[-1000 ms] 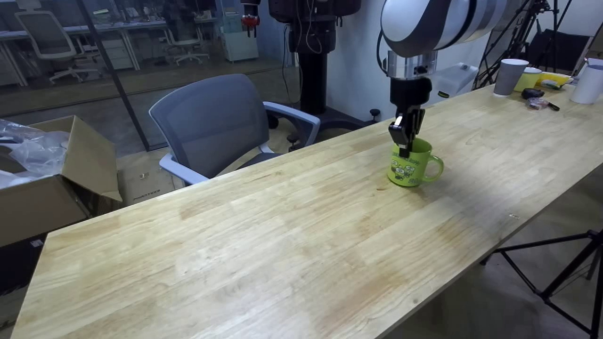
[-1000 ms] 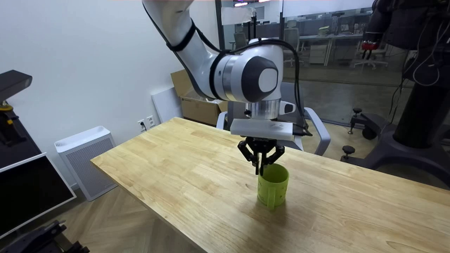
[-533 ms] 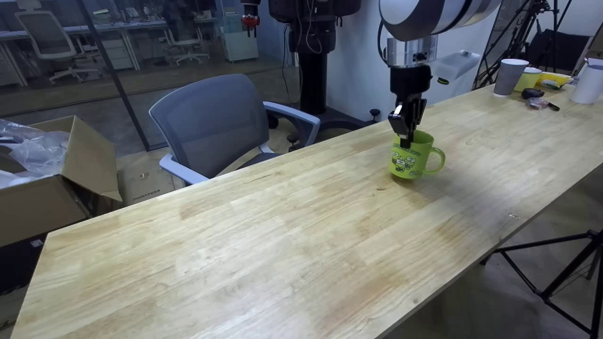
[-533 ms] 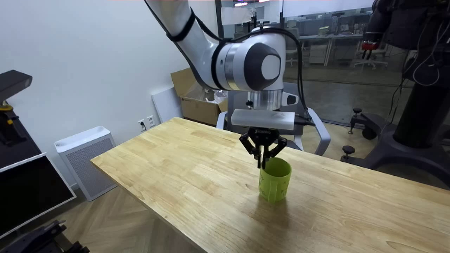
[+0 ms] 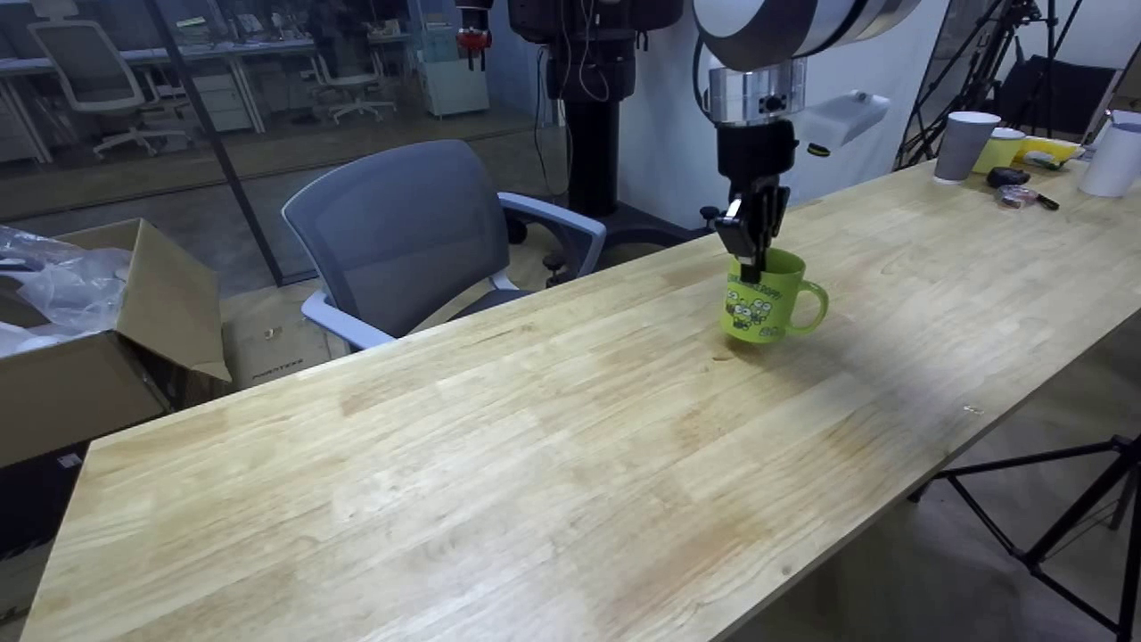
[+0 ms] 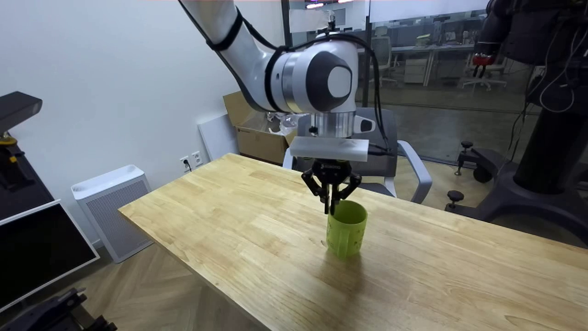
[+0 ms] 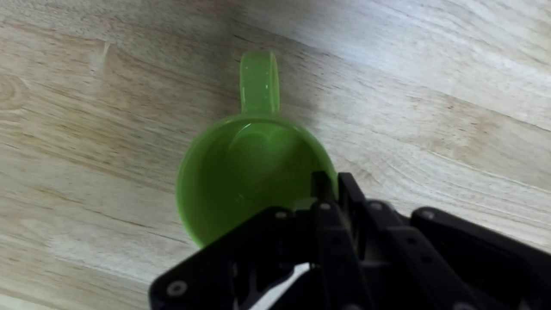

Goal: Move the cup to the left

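Observation:
The cup (image 5: 751, 312) is a lime-green mug with a cartoon print and a side handle. It shows in both exterior views, also here (image 6: 345, 234). My gripper (image 5: 754, 270) is shut on the cup's rim, with one finger inside and one outside. The cup hangs close to upright, a little above the wooden table, with its shadow below. In the wrist view the cup (image 7: 254, 168) opens toward the camera, its handle pointing to the top of the picture. The gripper (image 7: 332, 185) covers the lower right of the rim. The gripper also shows here (image 6: 330, 209).
The wooden table (image 5: 499, 464) reaches left to its end. At its far right stand a grey cup (image 5: 964, 147), a yellow-green cup (image 5: 998, 152), a white container (image 5: 1112, 162) and small items. An office chair (image 5: 410, 232) stands at the long edge, beside an open cardboard box (image 5: 134, 312).
The gripper has lifted the cup off the table and then carried it a little to the left in both exterior views. The fingers stay on the rim.

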You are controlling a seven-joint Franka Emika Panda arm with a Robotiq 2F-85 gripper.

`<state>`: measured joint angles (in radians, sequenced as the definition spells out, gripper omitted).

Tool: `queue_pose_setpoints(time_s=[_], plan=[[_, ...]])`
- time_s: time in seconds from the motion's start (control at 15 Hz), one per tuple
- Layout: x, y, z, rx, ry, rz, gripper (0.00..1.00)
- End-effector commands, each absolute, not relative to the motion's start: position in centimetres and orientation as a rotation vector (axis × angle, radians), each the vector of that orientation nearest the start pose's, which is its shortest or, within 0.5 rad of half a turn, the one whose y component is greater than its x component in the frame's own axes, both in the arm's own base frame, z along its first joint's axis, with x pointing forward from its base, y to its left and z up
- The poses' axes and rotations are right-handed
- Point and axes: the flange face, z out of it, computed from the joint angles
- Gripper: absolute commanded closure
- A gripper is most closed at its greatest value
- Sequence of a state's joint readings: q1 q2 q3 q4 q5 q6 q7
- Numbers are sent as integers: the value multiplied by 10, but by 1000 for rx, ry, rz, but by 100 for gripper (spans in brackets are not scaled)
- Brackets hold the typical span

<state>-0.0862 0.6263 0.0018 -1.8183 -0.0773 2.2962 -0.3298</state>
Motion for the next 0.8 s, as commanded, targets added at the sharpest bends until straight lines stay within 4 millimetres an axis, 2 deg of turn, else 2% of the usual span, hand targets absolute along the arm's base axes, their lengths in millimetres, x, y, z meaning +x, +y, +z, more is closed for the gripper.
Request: queue_pose_setpoints(time_s=[0.0,0.33,0.73], plan=[[632,-25,192,-3135,-482,268,98],[628,20,188,-3125,-576,294,98],[623,63,187,-3120,-688,317,98]])
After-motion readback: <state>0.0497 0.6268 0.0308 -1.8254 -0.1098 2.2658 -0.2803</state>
